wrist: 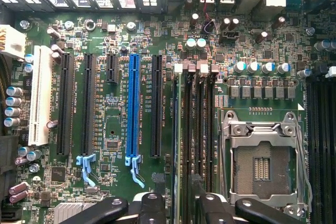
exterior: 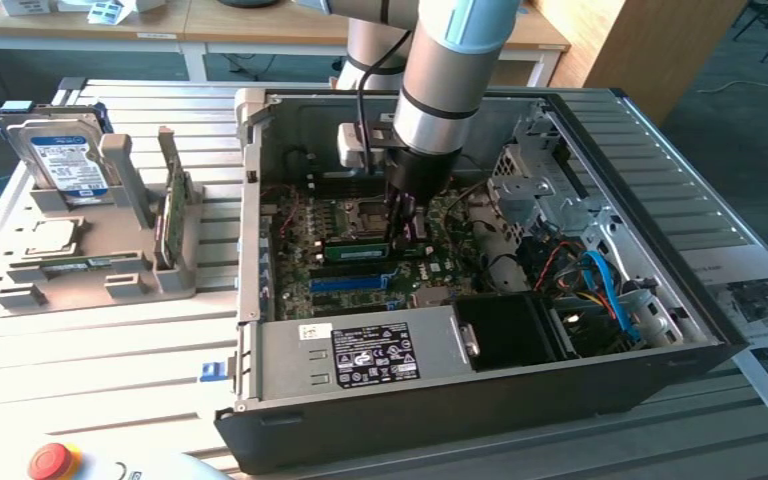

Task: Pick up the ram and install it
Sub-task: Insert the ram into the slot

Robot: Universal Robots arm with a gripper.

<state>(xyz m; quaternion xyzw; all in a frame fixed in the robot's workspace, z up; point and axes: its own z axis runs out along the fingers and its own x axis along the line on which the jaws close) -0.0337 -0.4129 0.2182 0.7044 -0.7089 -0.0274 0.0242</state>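
The ram (exterior: 359, 240), a narrow green stick, stands on edge in a black memory slot of the motherboard (exterior: 344, 275) inside the open PC case. In the wrist view the ram (wrist: 175, 129) shows edge-on as a thin line running along the slot beside the blue slot's neighbour. My gripper (exterior: 407, 228) hangs over the ram between its middle and one end. Its dark fingers (wrist: 149, 205) sit apart on either side of that line, and the gripper (wrist: 178, 205) is open, gripping nothing. I cannot tell whether a finger touches the stick.
The case walls (exterior: 253, 200) and the power supply (exterior: 357, 355) box in the arm. The empty CPU socket (wrist: 260, 163) lies beside the memory slots. A grey rack (exterior: 91, 270) at the exterior view's left holds a hard drive (exterior: 67, 160), an upright green card (exterior: 171, 205) and a flat green stick (exterior: 84, 263).
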